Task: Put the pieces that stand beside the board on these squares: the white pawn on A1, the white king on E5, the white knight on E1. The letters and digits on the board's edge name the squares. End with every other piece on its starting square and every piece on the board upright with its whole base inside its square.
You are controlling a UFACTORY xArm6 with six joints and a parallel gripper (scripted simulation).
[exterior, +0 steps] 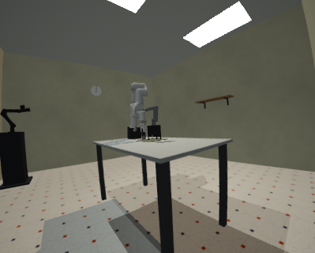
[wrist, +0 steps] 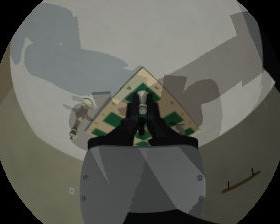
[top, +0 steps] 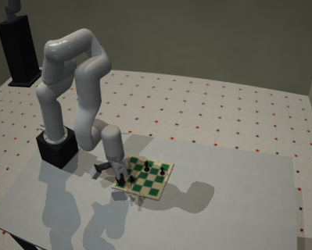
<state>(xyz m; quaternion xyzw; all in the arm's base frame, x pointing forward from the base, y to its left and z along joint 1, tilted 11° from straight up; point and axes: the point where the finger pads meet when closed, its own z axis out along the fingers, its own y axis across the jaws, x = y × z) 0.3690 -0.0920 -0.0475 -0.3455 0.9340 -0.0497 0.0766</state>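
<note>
The green-and-cream chessboard (top: 155, 192) (wrist: 135, 80) lies on the grey table (top: 231, 195) (exterior: 178, 147). My gripper (top: 121, 180) (wrist: 142, 101) (exterior: 142, 136) reaches down over the board's near left corner. It is shut on a small white piece (wrist: 143, 99) that looks like the white pawn, held upright low over a corner square. Two other white pieces (top: 136, 200) (wrist: 82, 110) stand on the table just off the board's front edge. Three black pieces (top: 146, 166) (top: 162, 171) (top: 132, 179) stand on the board. The edge letters are too small to read.
The arm's black base (top: 57, 148) stands on the table left of the board. A small dark part (top: 102, 167) shows beside the gripper. A black pedestal (top: 18, 51) (exterior: 13, 162) stands on the floor far off.
</note>
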